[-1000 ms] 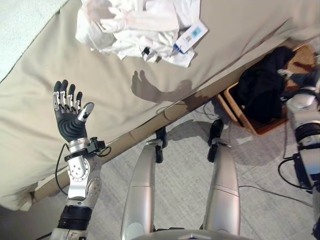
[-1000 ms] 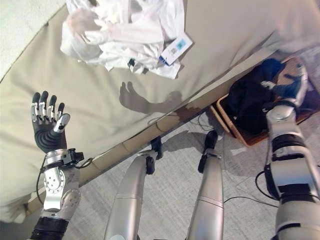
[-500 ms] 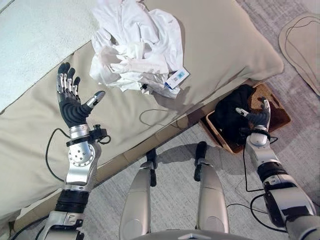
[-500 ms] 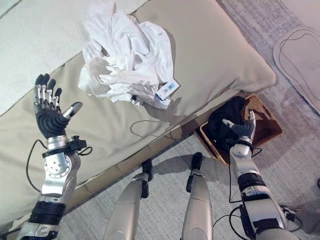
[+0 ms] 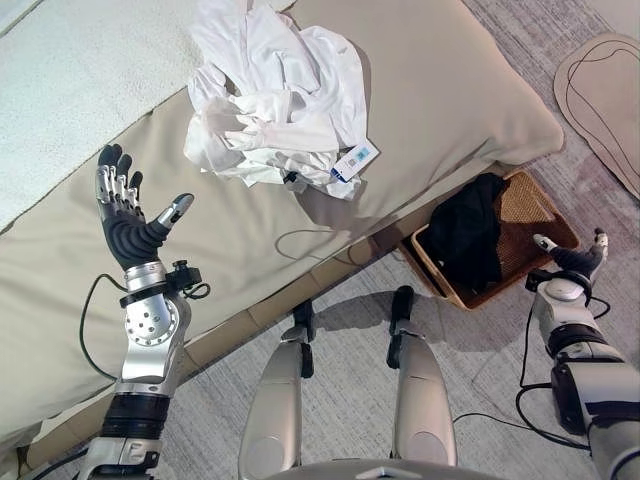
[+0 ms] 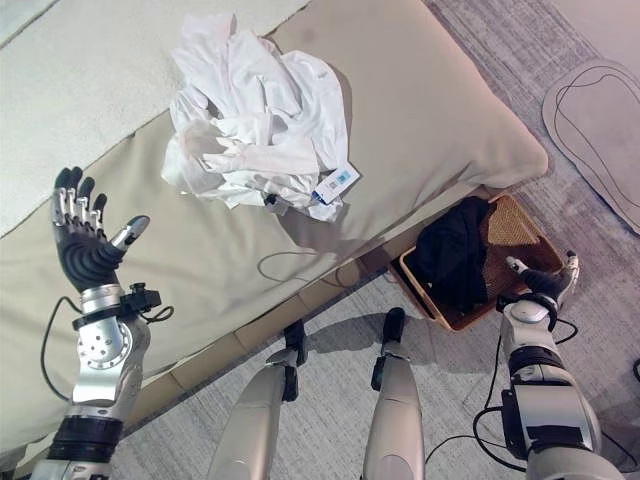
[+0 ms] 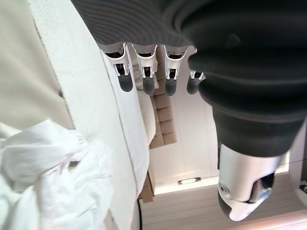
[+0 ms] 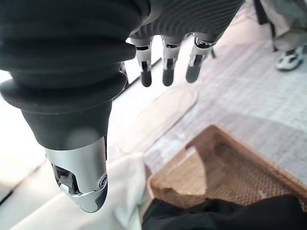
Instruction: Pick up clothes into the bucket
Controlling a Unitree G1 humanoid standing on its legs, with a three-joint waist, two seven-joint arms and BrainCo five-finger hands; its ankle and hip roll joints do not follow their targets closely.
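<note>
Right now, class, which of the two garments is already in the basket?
The black garment: it lies inside the woven basket on the floor, draped over the rim by the bed. The white clothes are still crumpled on the bed.

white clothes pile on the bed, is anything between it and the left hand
Nothing visible is. The left hand is raised, open and empty, over the bare beige bed cover, and the white clothes pile lies farther along the same cover with only bare fabric between them.
</note>
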